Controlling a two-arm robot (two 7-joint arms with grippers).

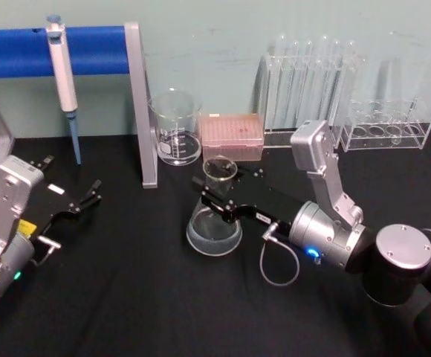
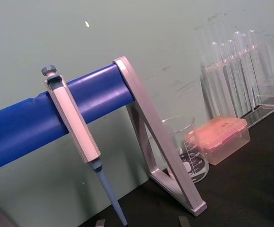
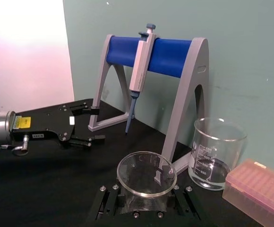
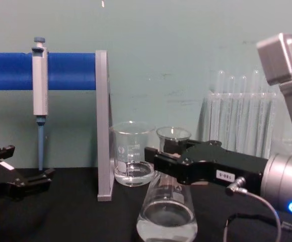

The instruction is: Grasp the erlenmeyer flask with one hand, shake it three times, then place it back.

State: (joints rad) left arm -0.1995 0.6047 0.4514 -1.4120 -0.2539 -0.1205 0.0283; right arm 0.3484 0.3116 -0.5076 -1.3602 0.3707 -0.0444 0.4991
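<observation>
Erlenmeyer flask (image 1: 214, 223) held by its narrow neck between the two black fingers of the right claw (image 1: 217, 202), which reaches in from the robot's right and is clenched on the glass just below the flared rim. In the right wrist view the open mouth of the flask (image 3: 146, 172) sits between the fingers (image 3: 109, 199) of that claw (image 3: 144, 202). In the chest view the conical body (image 4: 167, 212) hangs below the claw (image 4: 158, 160), upright. Whether the wide base touches the black table (image 1: 126, 297) cannot be told. The flask is held near the middle of the table, in front of a glass beaker (image 1: 175, 126) and a pink box (image 1: 232, 137), which lie side by side toward the back wall. Behind and to the right of these, tall test tubes (image 1: 312, 78) stand in a clear rack, with a second, lower clear rack (image 1: 390, 126) beside it. To the left of the beaker a grey stand (image 1: 143, 104) carries a blue bar, from which a pipette (image 1: 63, 71) hangs tip down. The left claw (image 1: 93, 192) lies low over the left part of the table, fingers spread and holding nothing, well apart from the flask; it shows likewise in the right wrist view (image 3: 93, 124).
</observation>
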